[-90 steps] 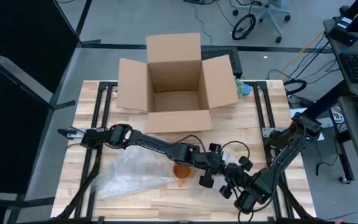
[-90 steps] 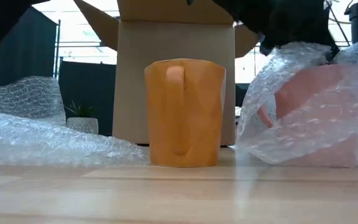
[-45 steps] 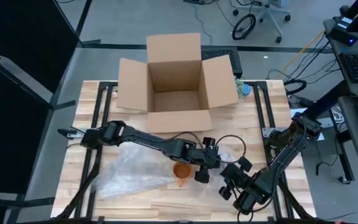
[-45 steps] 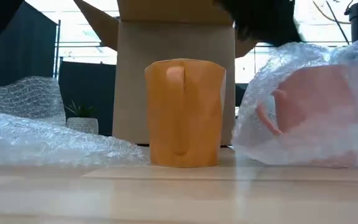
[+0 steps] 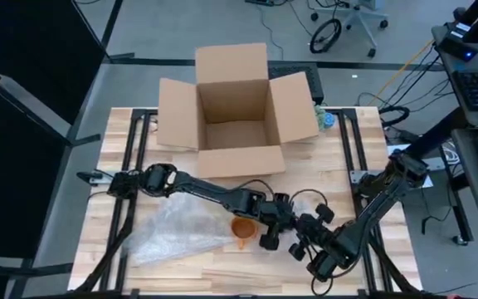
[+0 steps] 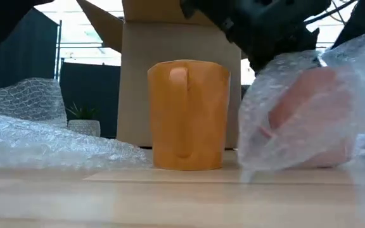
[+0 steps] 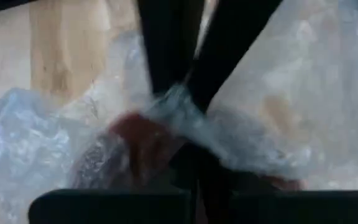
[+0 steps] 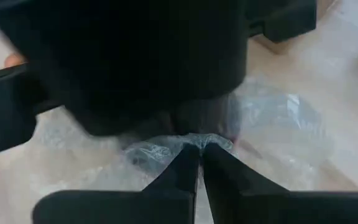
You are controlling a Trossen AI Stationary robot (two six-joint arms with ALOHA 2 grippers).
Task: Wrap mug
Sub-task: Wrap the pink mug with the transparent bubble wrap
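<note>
Bubble wrap [image 6: 309, 120] bundling a reddish mug, lower right of frame, is pinched by both the left pincer [image 7: 179, 102] and right pincer [image 8: 199, 148], apparently to tighten it.

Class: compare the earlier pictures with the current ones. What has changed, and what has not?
The left end effector drew back toward the right end effector, both pinching the bubble wrap around the pink mug; the bundle tilted. The orange mug, box and loose wrap stayed put.
</note>
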